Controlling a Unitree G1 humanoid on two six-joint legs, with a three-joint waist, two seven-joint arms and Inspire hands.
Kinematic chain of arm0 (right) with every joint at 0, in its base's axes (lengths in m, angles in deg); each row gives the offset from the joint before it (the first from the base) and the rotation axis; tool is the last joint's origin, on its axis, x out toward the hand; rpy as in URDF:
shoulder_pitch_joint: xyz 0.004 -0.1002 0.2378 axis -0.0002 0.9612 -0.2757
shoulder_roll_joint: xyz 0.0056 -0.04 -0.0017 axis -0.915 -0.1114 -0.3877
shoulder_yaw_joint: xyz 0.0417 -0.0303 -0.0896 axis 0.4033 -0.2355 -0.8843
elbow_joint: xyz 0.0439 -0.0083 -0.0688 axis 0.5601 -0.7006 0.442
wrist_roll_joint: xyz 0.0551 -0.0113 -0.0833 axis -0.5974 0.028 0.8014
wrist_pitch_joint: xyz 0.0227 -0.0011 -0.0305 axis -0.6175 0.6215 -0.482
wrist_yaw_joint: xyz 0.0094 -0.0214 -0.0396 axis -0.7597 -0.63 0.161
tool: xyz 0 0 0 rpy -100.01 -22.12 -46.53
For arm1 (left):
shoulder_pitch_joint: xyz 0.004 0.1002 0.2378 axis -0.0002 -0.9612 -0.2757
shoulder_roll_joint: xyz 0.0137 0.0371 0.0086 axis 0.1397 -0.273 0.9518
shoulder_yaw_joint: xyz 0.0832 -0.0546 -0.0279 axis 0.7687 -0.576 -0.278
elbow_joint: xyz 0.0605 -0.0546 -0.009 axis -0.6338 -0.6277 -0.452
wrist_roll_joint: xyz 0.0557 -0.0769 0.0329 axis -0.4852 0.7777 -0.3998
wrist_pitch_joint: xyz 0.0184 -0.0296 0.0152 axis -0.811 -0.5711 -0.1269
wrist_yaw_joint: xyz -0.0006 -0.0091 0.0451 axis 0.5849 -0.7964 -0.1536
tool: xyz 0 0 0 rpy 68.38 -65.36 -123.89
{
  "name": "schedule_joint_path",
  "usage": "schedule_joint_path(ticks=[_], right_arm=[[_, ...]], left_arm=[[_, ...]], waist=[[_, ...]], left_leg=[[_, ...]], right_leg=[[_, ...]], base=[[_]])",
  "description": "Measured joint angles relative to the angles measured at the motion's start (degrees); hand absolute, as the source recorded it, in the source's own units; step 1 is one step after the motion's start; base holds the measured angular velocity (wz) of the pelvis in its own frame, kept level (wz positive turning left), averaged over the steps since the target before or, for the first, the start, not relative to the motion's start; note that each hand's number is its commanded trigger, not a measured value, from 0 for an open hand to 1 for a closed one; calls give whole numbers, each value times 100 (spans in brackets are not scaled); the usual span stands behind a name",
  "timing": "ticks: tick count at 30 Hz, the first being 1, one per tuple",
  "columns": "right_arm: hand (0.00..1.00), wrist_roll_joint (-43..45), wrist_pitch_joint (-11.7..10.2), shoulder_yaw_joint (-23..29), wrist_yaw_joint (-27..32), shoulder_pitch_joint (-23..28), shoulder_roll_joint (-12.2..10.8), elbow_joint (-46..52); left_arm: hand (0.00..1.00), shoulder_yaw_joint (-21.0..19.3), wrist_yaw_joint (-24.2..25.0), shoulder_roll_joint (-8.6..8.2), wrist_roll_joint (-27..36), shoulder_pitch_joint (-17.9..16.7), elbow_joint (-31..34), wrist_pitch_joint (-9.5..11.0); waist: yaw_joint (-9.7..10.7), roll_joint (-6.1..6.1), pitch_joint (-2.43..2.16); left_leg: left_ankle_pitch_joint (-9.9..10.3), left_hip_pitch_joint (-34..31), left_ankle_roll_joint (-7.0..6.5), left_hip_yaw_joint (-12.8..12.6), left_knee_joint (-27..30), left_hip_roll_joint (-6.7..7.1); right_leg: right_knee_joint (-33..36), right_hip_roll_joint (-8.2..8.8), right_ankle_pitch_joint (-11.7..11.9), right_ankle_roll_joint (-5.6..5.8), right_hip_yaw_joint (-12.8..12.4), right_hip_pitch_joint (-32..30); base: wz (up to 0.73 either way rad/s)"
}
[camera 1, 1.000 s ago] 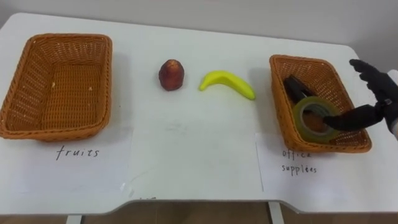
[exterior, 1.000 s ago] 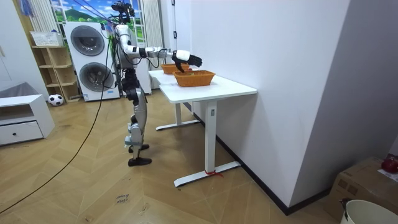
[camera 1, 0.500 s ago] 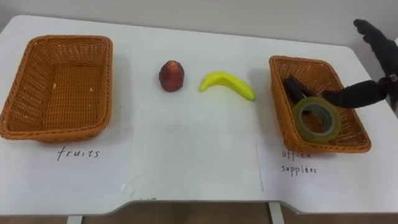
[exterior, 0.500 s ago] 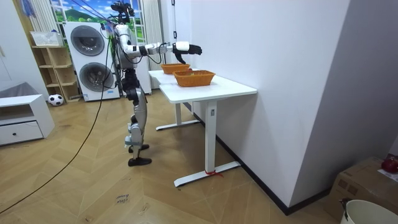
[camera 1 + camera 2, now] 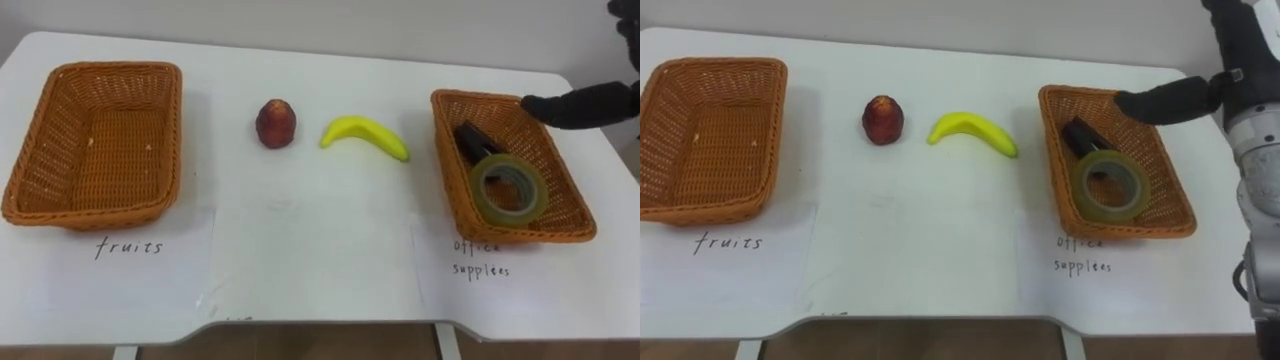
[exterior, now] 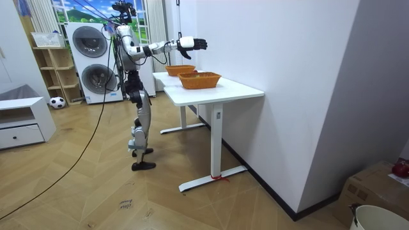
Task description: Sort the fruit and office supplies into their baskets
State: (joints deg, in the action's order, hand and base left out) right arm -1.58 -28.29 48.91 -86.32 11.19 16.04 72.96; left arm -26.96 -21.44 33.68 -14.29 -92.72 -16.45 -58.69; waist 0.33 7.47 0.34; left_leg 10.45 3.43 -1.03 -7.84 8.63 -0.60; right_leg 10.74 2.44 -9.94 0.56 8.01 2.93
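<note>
We lift the right hand (image 5: 580, 104) clear of the office-supplies basket (image 5: 449, 170) — spread, empty. The tape roll (image 5: 509, 189) stays; peach (image 5: 276, 122) and banana (image 5: 365, 135) remain.

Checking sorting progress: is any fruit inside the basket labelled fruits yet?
No, the red fruit and the banana both lie on the table, outside the fruits basket.
</note>
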Motion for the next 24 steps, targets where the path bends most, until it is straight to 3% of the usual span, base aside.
schedule_joint_path(ticks=[11,17,24], right_arm=[[0,-215,22,-123,51,-191,0,77],[0,-416,136,-263,-86,-192,-12,52],[0,-469,224,-502,-156,-214,-16,-209]], left_arm=[[0,-58,110,2,-20,-19,3,-75],[0,-162,117,43,-5,-130,-11,-101],[0,-157,72,75,-8,-110,25,-164]], waist=[[-259,46,-32],[-324,144,-52],[-409,235,-14]], left_leg=[[1,-16,1,3,13,-7],[0,-62,1,23,13,-9],[1,-122,2,80,18,-5]], right_leg=[[-10,-2,0,0,13,4],[-7,1,0,-1,51,6],[-13,7,1,-1,123,-22]], base=[[0],[2],[3]])
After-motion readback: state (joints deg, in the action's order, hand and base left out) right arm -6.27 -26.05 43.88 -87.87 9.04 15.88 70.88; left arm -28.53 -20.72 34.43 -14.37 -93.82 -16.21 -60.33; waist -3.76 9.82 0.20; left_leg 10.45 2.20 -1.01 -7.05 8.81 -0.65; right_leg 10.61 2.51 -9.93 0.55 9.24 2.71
